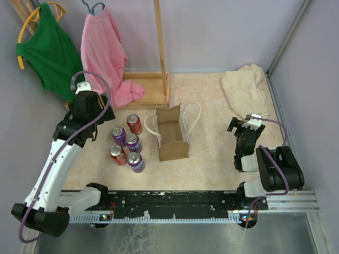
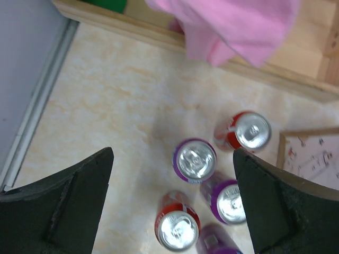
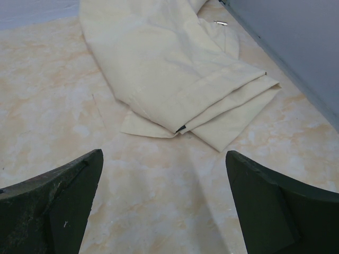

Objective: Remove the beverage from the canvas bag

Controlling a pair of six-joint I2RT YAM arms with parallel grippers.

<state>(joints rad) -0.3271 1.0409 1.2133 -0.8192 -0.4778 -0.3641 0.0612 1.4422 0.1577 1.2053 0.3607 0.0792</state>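
Canvas bag (image 1: 172, 138) mid-table, mouth open, inside looks empty. Five beverage cans (image 1: 133, 143) stand just left of it. Left gripper (image 2: 173, 156) spread wide above them, holding nothing; right gripper (image 3: 164, 156) spread, idle near cream cloth (image 3: 175, 69). Removal likely done.

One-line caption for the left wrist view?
Open left pincer hovers over five upright soda cans; pink garment above, canvas bag rim at right.

Table (image 1: 212, 111), beige marbled top. On it: five upright soda cans (image 1: 133, 143), two red, three purple, clustered left; brown canvas bag (image 1: 172, 140) just beside them; cream cloth (image 1: 244, 90), far right; wooden rack base (image 1: 151, 91), far edge.
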